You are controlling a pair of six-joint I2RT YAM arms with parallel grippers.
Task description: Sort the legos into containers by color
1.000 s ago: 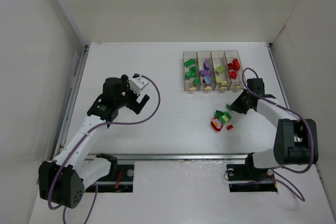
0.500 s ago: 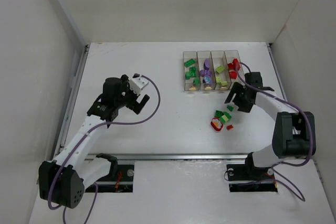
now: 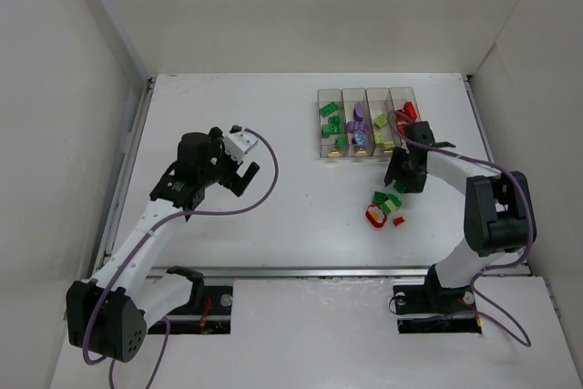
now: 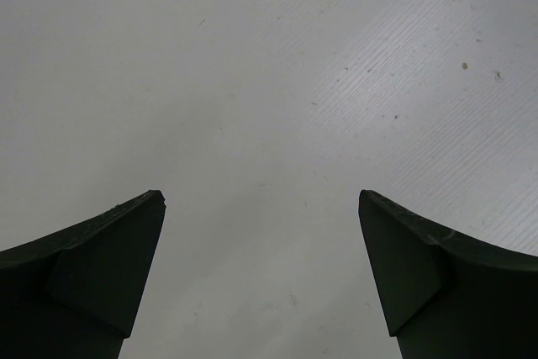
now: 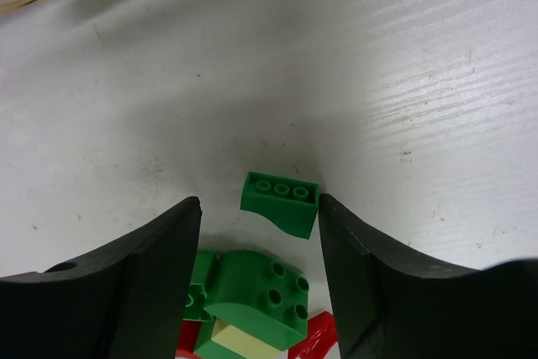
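Your right claw (image 5: 259, 200) stands partly open over the white bench (image 3: 273, 116), gripping nothing. A small green plastic brick (image 5: 280, 203) lies between its fingers, beside the loose toy bricks (image 3: 385, 209) and just short of the four clear plastic bins (image 3: 378, 96). Your left claw (image 4: 261, 199) gapes wide and empty.

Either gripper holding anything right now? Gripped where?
Nothing held. Left gripper open, empty. Right gripper open astride a small green lego on the table, not clamped.
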